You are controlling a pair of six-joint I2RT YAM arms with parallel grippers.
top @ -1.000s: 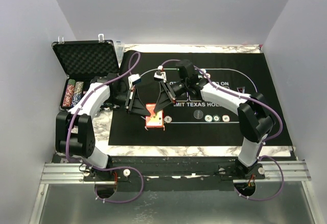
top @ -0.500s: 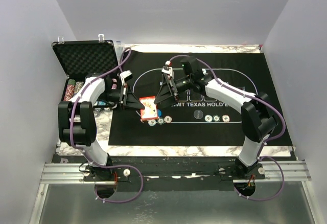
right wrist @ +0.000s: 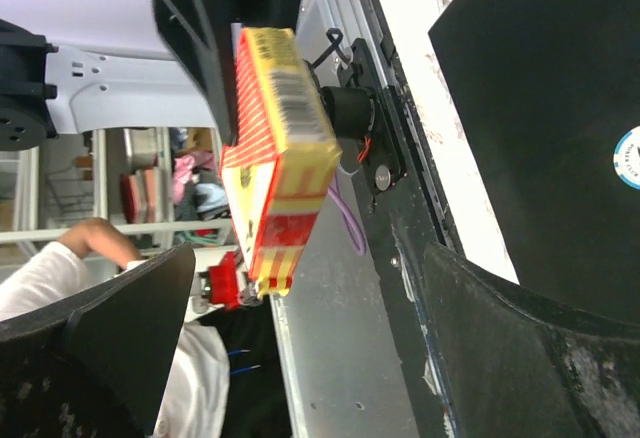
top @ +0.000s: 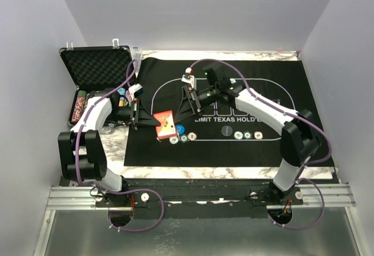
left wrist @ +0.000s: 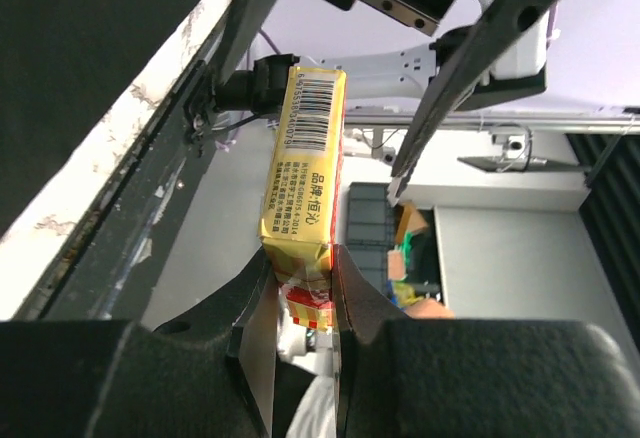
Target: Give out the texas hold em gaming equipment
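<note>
Black felt mat on bench | L claw clamps card box end, aloft | R claw wide open facing it, prob. handover

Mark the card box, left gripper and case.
card box (top: pixel 165 124): top view, middle of its red face.
left gripper (left wrist: pixel 302 258): left wrist view, midway between the fingertips, where they clamp the box's end.
case (top: pixel 99 66): top view, foam lining of the open lid.
</note>
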